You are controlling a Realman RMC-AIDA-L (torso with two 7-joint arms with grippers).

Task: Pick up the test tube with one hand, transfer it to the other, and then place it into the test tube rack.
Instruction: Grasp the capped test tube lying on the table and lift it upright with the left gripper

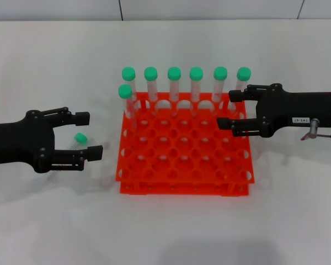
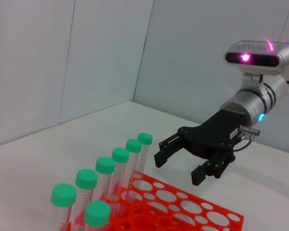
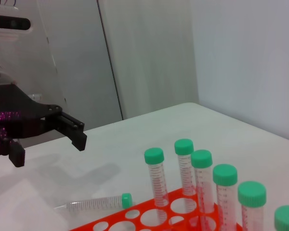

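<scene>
Currently at the pick-up step: left hand, fingers apart, straddles the tube lying on the table beside the rack. Right hand waits spread over the rack's far edge. Next: lower, close on tube.

We see test tube only partly in head view, mid-left of frame: body runs behind left gripper lower finger. Left arm cut by left edge; right gripper wrist cut by right edge. White label print too small to read. In both wrist views, test tube rack cut by bottom edge; we cannot count its holes there.
</scene>
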